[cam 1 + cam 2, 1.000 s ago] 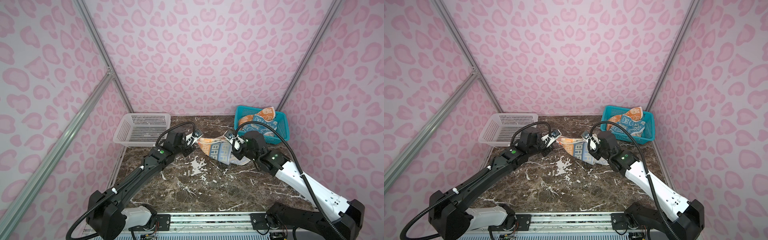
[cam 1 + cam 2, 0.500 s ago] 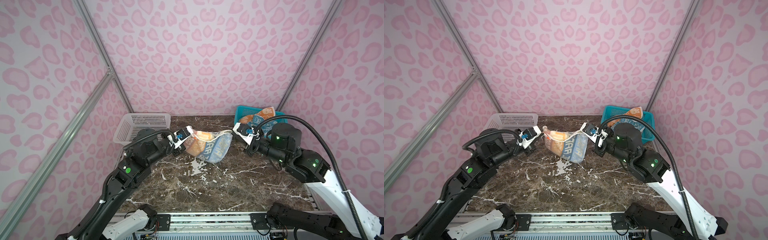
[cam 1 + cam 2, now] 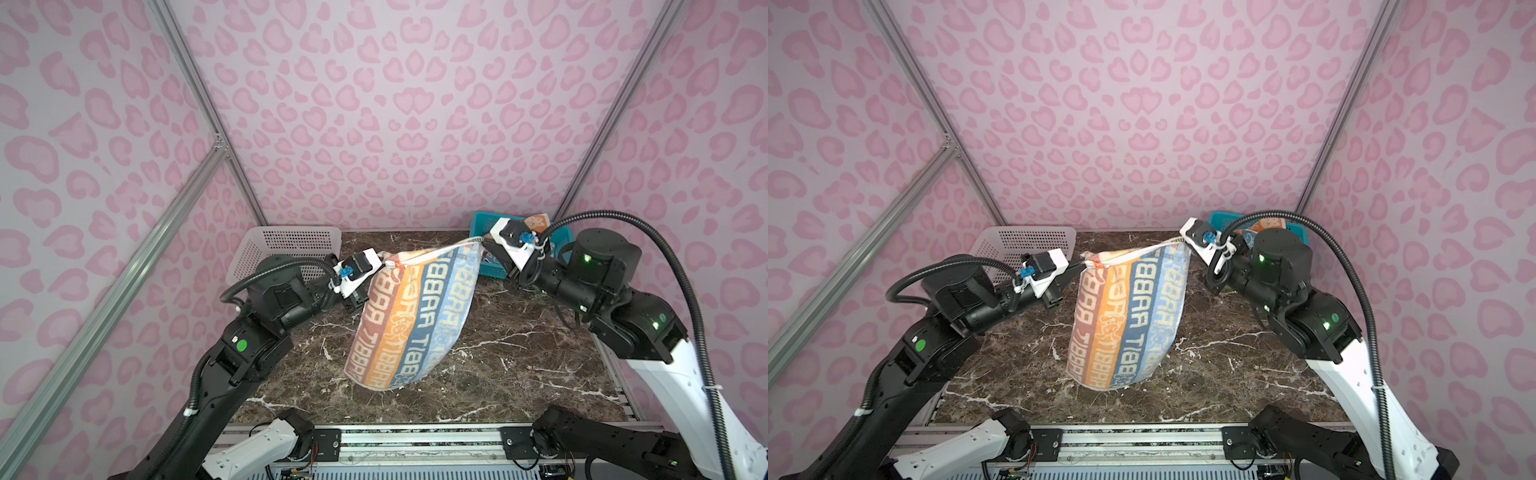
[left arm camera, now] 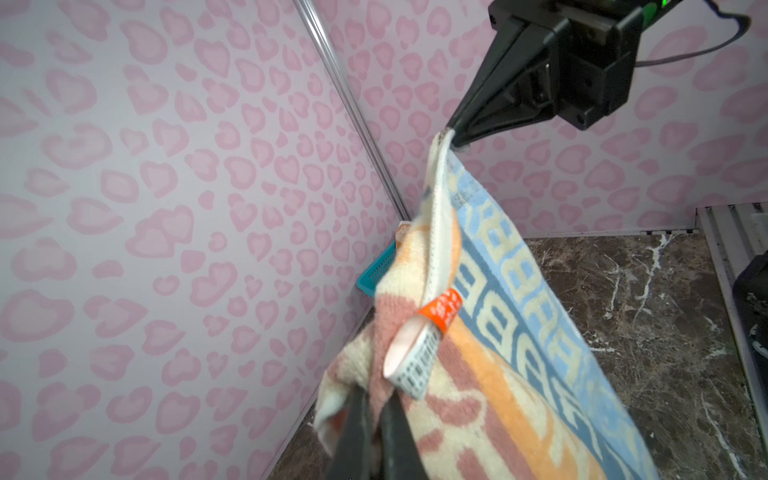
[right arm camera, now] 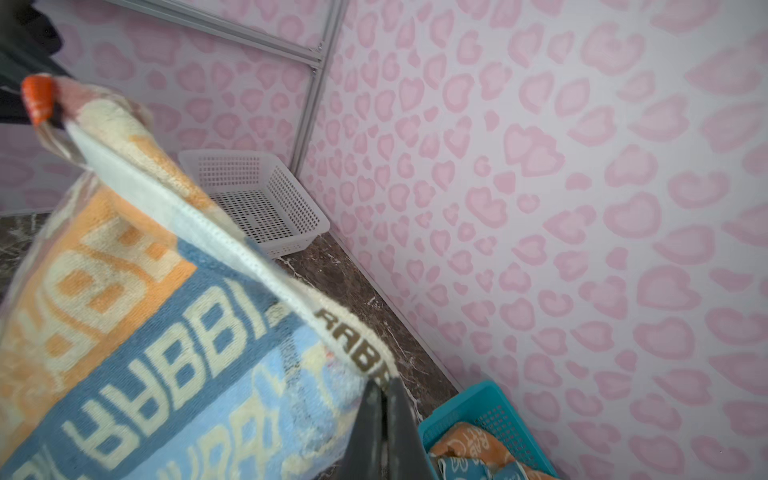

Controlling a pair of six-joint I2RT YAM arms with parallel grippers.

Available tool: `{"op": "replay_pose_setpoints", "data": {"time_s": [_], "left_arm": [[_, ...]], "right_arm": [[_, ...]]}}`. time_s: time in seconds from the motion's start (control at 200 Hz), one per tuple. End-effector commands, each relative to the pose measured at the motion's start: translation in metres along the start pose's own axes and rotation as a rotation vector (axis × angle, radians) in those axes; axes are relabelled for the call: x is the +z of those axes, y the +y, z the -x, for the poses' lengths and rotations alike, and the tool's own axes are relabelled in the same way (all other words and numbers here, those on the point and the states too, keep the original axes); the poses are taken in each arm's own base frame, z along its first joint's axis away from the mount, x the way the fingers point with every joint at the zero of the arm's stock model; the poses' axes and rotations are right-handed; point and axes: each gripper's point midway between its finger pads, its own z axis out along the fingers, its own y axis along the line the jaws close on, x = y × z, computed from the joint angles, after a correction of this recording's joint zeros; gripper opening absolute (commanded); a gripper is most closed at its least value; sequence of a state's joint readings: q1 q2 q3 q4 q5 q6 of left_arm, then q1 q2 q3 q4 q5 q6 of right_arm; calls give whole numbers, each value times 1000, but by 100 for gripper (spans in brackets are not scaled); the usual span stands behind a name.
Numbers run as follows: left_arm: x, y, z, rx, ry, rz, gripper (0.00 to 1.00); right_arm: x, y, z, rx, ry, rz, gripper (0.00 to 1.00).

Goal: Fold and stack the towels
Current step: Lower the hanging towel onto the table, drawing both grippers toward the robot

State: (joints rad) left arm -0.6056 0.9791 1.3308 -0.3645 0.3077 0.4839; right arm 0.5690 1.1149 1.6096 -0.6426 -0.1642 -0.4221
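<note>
Here, the marble table (image 3: 519,365) fills the floor of the pink-walled cell. Above its middle the cream striped towel (image 3: 411,320), lettered "RABBIT" in orange and blue bands, hangs by its top edge like a sagging sheet; whether its lower end touches the marble is unclear. The white basket (image 3: 286,245) sits at 11 o'clock on the table, the teal basket (image 3: 484,219) at 1 o'clock, holding the orange towel (image 5: 469,446) and the blue towel (image 5: 457,468). The left gripper (image 3: 380,266) pinches the striped towel's 10 o'clock corner, jaws closed. The right gripper (image 3: 484,240) is clamped on its 2 o'clock corner. An orange tag (image 4: 442,309) sticks out near the left grip.
</note>
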Motion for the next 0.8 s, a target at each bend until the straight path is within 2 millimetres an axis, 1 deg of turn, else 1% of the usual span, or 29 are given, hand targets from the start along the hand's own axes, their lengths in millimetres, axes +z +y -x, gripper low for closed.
{"op": "replay_pose_setpoints", "data": {"time_s": [0.0,0.07,0.2,0.21,0.28,0.36,0.46,0.5,0.605,0.645,0.72,0.8], "left_arm": [[24,21,-27,-58,82,53,3],[45,30,-58,-119,148,38,3],[84,43,-126,-230,276,-2,3],[86,48,-122,-227,266,5,3],[106,54,-152,-247,322,-7,3],[128,60,-183,-266,372,-30,3],[155,72,-213,-299,406,-52,3],[164,77,-224,-307,419,-53,3],[182,91,-250,-299,463,-30,3],[186,93,-258,-286,480,-25,3],[189,94,-272,-273,509,-19,3],[188,89,-280,-273,527,-29,3]], "right_arm": [[27,-10,-21,110,71,46,0],[55,-17,-46,133,149,61,0],[106,-31,-97,200,293,94,0],[110,-33,-102,205,303,94,0],[134,-43,-127,230,347,84,0],[160,-54,-149,248,370,75,0],[188,-63,-171,261,404,71,0],[200,-64,-183,263,430,73,0],[222,-69,-204,255,474,61,0],[228,-66,-211,245,485,81,0],[233,-59,-217,243,494,124,0],[232,-51,-222,256,507,155,0]]}}
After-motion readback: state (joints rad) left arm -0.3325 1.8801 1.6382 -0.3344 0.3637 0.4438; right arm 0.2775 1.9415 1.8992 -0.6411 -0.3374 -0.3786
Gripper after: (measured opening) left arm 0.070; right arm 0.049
